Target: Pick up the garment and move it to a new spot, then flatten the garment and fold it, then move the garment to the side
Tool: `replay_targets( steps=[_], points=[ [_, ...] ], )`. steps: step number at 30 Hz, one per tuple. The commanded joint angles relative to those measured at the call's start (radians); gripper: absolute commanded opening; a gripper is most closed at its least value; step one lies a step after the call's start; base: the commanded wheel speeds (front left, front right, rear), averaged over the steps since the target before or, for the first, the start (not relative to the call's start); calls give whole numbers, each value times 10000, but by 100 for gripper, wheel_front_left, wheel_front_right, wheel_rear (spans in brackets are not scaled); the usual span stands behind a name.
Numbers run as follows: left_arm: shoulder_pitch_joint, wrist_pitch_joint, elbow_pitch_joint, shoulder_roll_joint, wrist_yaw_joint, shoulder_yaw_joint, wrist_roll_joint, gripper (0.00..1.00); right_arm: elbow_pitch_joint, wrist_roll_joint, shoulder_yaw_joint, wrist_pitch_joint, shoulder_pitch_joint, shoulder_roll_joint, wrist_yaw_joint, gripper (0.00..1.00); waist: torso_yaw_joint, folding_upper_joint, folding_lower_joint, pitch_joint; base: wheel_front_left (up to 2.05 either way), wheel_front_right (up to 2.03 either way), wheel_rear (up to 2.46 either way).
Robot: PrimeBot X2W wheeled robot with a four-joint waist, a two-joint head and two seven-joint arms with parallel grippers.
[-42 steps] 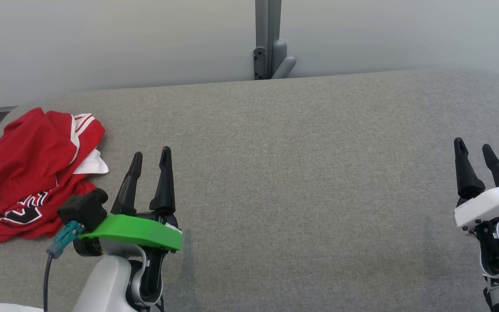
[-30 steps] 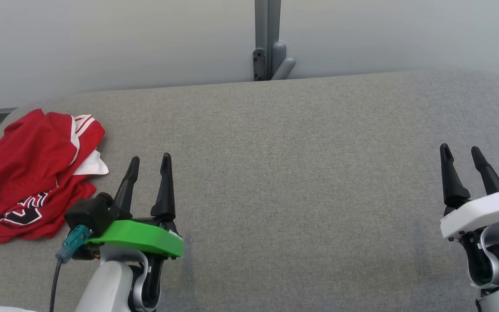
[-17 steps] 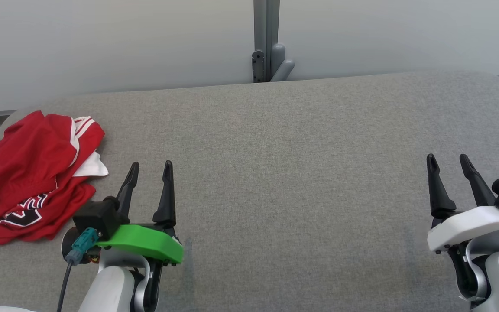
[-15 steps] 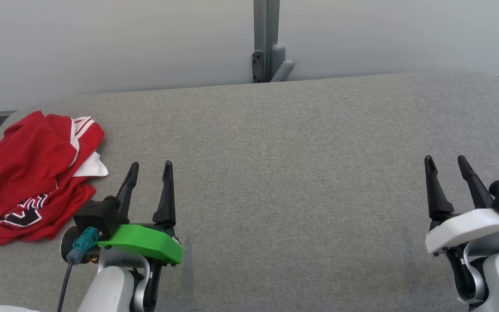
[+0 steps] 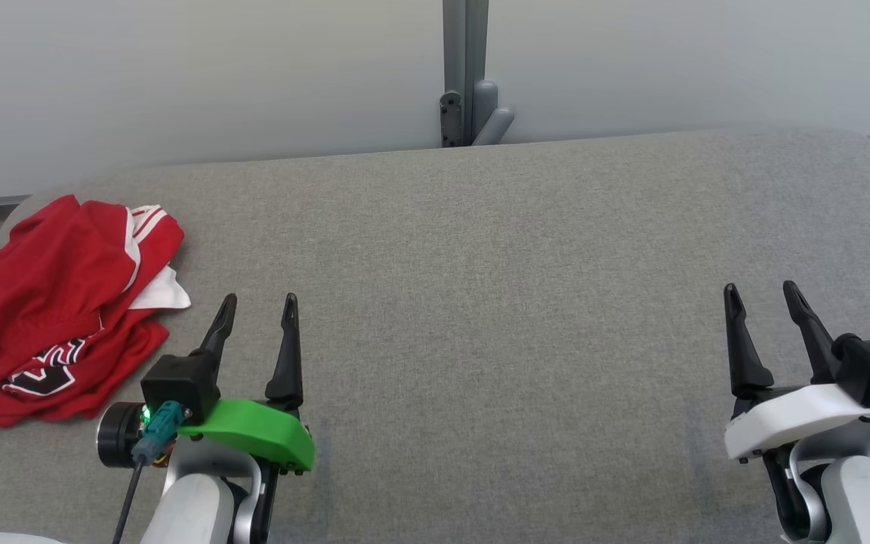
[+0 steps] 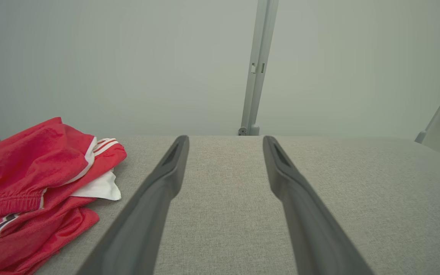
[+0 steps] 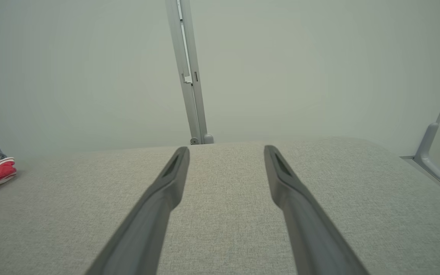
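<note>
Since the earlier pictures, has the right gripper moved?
Yes. In the head view the right gripper has drifted left and down the picture, toward the robot, while the grey post at the far edge barely shifted.

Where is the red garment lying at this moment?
In the head view the red garment lies crumpled at the left edge of the grey padded table, just left of the open left gripper, not touching it.

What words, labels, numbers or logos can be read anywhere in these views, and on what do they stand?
No text is readable.
On the red garment: a black-and-white print, crumpled and partly hidden; no letter or number can be made out.
</note>
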Motion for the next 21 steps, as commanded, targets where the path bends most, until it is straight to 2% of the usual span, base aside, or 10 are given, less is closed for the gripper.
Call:
replay_targets(
  steps=[1, 21],
  points=[
    [78, 47, -96, 63, 68, 61, 205, 100, -77, -191, 70, -130, 82, -19, 3, 100, 7, 0, 0, -6, 0, 0, 0],
    [493, 484, -405, 218, 353, 189, 1404, 100, 271, -664, 350, -918, 371, 280, 2, 100, 34, 0, 0, -92, 0, 0, 0]
  ],
)
